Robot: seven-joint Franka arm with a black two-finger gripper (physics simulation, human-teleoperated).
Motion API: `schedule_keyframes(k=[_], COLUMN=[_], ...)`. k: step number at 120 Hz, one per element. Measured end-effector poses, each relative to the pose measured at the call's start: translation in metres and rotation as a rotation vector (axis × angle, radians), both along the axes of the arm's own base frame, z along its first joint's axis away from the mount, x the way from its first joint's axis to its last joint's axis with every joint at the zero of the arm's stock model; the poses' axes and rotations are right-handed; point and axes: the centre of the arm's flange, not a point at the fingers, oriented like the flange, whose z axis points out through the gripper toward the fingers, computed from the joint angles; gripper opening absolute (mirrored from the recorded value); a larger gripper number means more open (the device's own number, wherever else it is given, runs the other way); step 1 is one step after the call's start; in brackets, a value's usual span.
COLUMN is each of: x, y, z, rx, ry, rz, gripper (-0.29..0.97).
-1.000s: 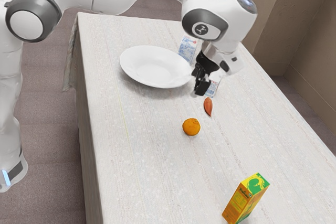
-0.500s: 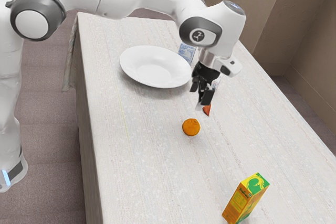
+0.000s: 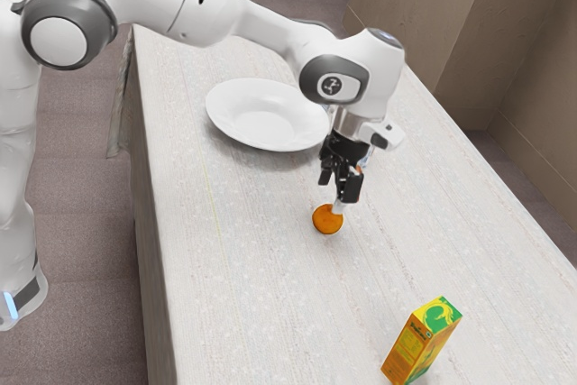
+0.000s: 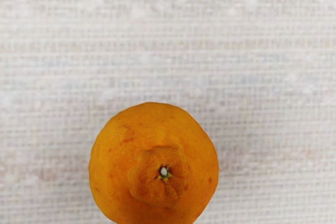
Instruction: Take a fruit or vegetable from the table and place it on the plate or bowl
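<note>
— Where is your orange (image 3: pixel 328 220)?
— On the cloth-covered table (image 3: pixel 225 259), stem up, directly under your jaws, on the near side of the plate (image 3: pixel 236 114).
— Why are the jaws spread?
— So they can drop on either side of it. You're pinching nothing yet.

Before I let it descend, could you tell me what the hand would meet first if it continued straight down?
Most likely the orange, sitting right beneath the hand; their gap is unclear.
</note>
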Motion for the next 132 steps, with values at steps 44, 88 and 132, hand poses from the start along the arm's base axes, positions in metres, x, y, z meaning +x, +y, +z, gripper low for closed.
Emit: schedule_keyframes(k=[44,88,132], x=[0.011,0.009,0.01], y=[0.011,0.007,0.002], z=[-0.03,-0.055,-0.061], rx=[-0.025,-0.044,-0.05], ry=[0.021,0.033,-0.003], rz=[0.032,0.042,0.032], gripper=[0.68,0.68,0.48])
